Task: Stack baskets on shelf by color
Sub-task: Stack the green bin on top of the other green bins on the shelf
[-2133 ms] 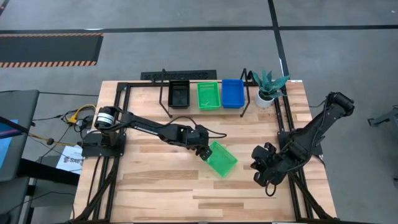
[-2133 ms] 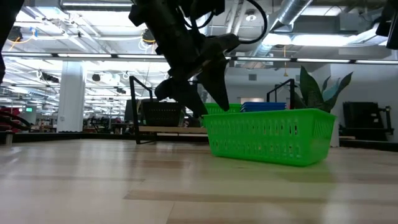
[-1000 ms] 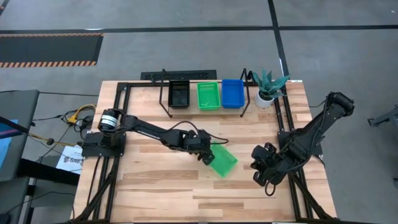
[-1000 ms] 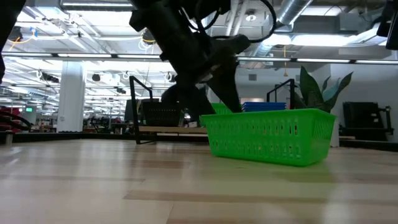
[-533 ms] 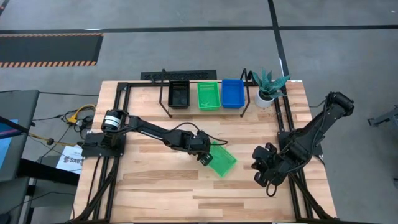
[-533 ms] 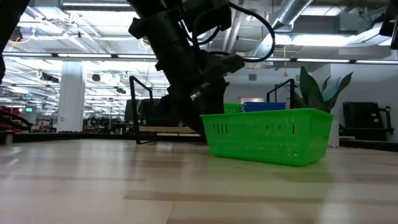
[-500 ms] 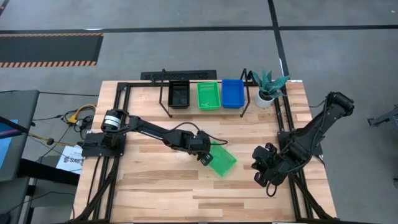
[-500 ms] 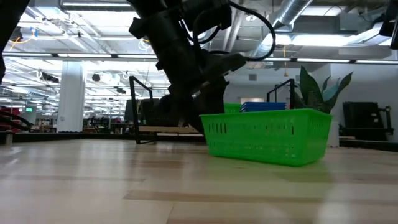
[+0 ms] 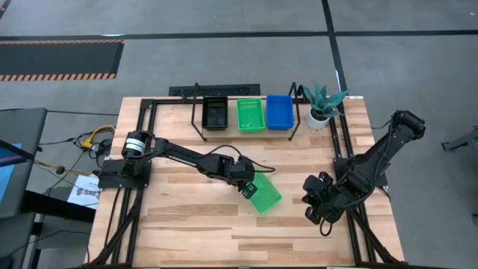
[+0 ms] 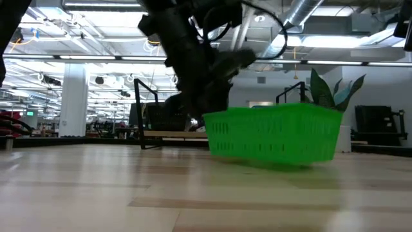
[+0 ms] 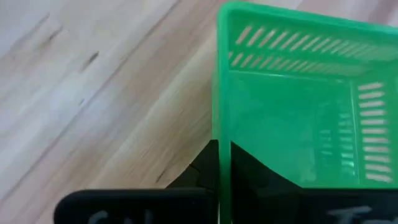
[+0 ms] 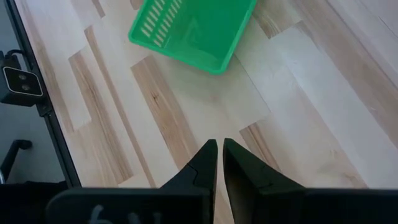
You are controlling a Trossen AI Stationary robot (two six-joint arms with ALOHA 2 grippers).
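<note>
A green basket (image 9: pixel 264 194) is clamped by its side wall in the left end effector (image 9: pixel 247 187) near the middle of the desk (image 9: pixel 187 224), raised just clear of the wood in the low view. On the shelf (image 9: pixel 246 128) a black basket (image 9: pixel 215 113), another green basket (image 9: pixel 250 114) and a blue basket (image 9: pixel 280 111) are lined up. The right end effector (image 12: pixel 218 163) is held over the desk's right side, its fingers nearly together on nothing.

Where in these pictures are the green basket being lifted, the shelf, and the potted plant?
green basket (image 9: pixel 264 193), high view, on its floor.
shelf (image 9: pixel 293 125), high view, on its black wire leg.
potted plant (image 9: pixel 320 116), high view, on its white pot.
</note>
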